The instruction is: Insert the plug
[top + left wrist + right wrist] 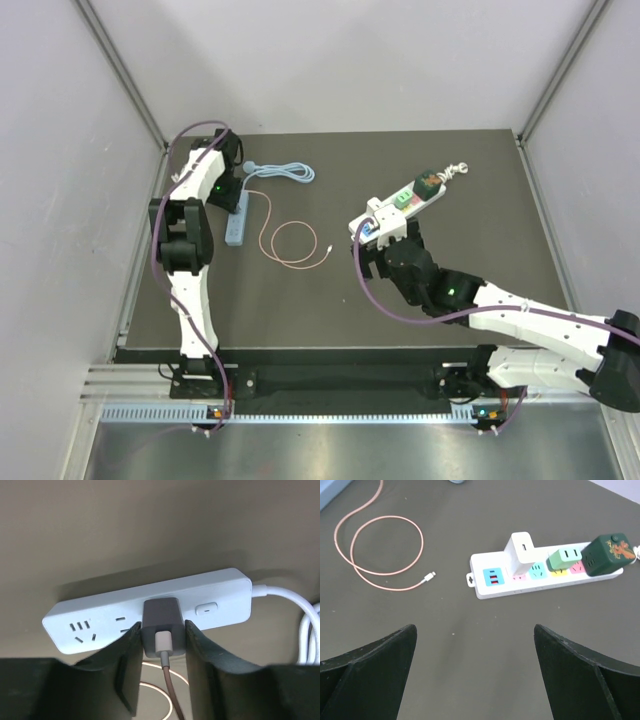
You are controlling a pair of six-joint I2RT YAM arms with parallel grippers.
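Two arms out, with the plug at the far-left power strip.
From above, the left arm folds at its elbow and reaches forward, its left gripper point(238, 200) over a pale blue power strip point(237, 224) whose long axis runs away from the bases. The right arm stretches low and leftward, its right gripper point(372, 228) near the end of a white strip point(408, 198). At the left wrist, both fingers point(127, 645) clamp the grey plug point(161, 617), which stands on the middle socket with its port facing the camera and a pink cable point(168, 685) trailing from it. At the right wrist, the fingers are spread wide and hold nothing.
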